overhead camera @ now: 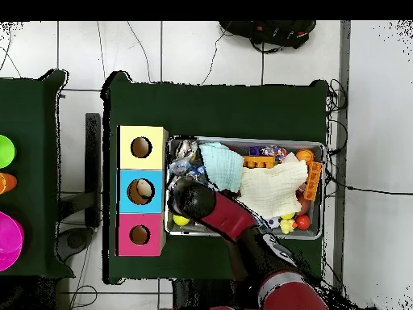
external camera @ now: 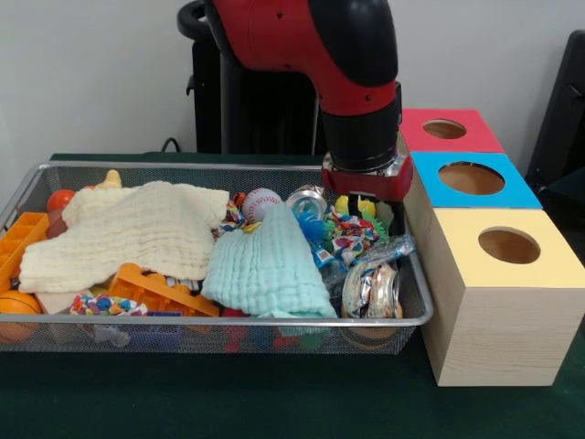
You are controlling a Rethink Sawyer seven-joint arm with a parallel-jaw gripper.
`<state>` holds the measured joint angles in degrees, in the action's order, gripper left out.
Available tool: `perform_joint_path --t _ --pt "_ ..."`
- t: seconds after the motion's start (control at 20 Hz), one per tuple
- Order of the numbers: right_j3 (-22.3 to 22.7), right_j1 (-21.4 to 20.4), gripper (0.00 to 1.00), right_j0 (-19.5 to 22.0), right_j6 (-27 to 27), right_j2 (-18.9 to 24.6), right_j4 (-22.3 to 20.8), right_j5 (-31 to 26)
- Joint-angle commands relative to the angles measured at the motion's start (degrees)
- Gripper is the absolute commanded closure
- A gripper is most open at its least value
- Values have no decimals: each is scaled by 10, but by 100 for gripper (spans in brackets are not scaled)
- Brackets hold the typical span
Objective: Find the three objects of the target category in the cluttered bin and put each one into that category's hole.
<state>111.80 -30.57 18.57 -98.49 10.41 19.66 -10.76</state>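
A wire mesh bin point(external camera: 183, 166) point(overhead camera: 316, 145) is packed with clutter. A cream cloth point(external camera: 128, 233) point(overhead camera: 273, 187) and a mint cloth point(external camera: 267, 267) point(overhead camera: 222, 165) cover much of it. A baseball point(external camera: 262, 203) and a crushed can point(external camera: 307, 200) lie near the far side. My gripper point(external camera: 358, 199) point(overhead camera: 189, 196) is down in the bin's end nearest the boxes, among yellow toys point(external camera: 367, 208) and colourful wrappers point(external camera: 347, 233); its tip is hidden by them. Beside the bin stand three boxes with round holes: red point(external camera: 445, 129) point(overhead camera: 139, 235), blue point(external camera: 471, 177) point(overhead camera: 141, 191), yellow point(external camera: 508, 245) point(overhead camera: 141, 147).
Orange plastic pieces point(external camera: 155, 291) and an orange ball point(external camera: 16, 304) lie at the bin's other end. Shiny packets point(external camera: 370, 291) and a clear bottle point(external camera: 384, 249) sit by the near corner next to the yellow box. Something pale shows inside the blue hole in the overhead view.
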Motion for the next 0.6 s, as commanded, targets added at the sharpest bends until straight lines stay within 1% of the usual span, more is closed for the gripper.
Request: perform_joint_path --t 0.05,0.15,0.2,0.25,0.35,0.5,0.6 --pt "-91 68 0 47 -34 22 -25 2" --pt "-123 67 0 20 -9 -24 -51 -7" --pt "-137 58 0 2 4 -50 -74 0" --pt "-146 46 0 -20 7 -81 -89 3" --pt "-146 19 0 -52 0 -119 -112 14" --pt "-137 -12 0 -74 -30 -138 -122 -4" --pt "-142 -21 0 -84 -45 -145 -118 -26"
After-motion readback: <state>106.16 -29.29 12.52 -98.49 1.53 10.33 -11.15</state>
